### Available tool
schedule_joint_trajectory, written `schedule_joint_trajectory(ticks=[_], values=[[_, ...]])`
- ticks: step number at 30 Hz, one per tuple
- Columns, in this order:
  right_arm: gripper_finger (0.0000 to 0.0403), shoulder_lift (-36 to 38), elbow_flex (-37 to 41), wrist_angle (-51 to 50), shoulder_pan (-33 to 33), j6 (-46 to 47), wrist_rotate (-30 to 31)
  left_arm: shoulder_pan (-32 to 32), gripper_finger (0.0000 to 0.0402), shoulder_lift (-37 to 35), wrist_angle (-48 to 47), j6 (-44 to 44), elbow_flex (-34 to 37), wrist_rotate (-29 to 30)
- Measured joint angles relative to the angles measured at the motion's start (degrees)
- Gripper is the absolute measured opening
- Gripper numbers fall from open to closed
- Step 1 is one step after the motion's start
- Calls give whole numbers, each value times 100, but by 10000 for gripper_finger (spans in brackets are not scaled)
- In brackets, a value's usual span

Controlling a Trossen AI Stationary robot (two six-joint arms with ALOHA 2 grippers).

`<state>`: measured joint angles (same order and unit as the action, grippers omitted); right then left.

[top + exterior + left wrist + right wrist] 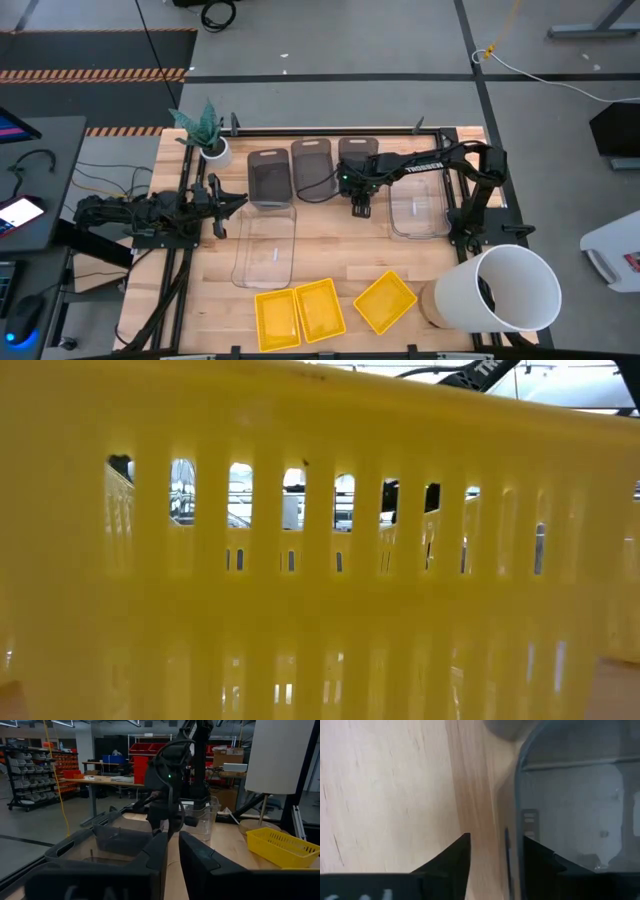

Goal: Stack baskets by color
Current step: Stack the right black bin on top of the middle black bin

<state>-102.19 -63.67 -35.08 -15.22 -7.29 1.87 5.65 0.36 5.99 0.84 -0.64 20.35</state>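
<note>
Three dark grey baskets stand in a row at the far middle [268,178], [312,168], [358,158]. One clear basket [266,245] lies left of centre and another [420,205] to the right. Three yellow baskets [277,320], [320,308], [385,300] sit along the near edge. My right gripper [360,208] points down, open, at the rightmost grey basket's near end. In its wrist view the end wall [508,842] stands between the fingers, one inside the basket [570,810] and one outside, with a gap on each side. My left gripper [228,205] waits at the table's left, its fingers [160,852] a narrow gap apart around nothing.
A lamp with a big white shade stands at the near right corner. A small potted plant [210,135] stands at the far left. A yellow basket's slotted wall [300,560] fills the low view. Bare wood [340,240] lies between the clear baskets.
</note>
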Motion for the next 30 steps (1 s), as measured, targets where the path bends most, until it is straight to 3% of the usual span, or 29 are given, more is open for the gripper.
schedule_joint_trajectory(ticks=[14, 19, 30], values=[[10, 7, 67, -11, 9, -54, 19, 0, 53, 0, -1, 0, 1, 1], [15, 7, -230, -569, 13, -112, 232, 0, 59, 0, -1, 0, 0, 0], [7, 13, -1712, -1813, 54, -618, 874, 2, 52, 0, 1, 0, 1, -1]])
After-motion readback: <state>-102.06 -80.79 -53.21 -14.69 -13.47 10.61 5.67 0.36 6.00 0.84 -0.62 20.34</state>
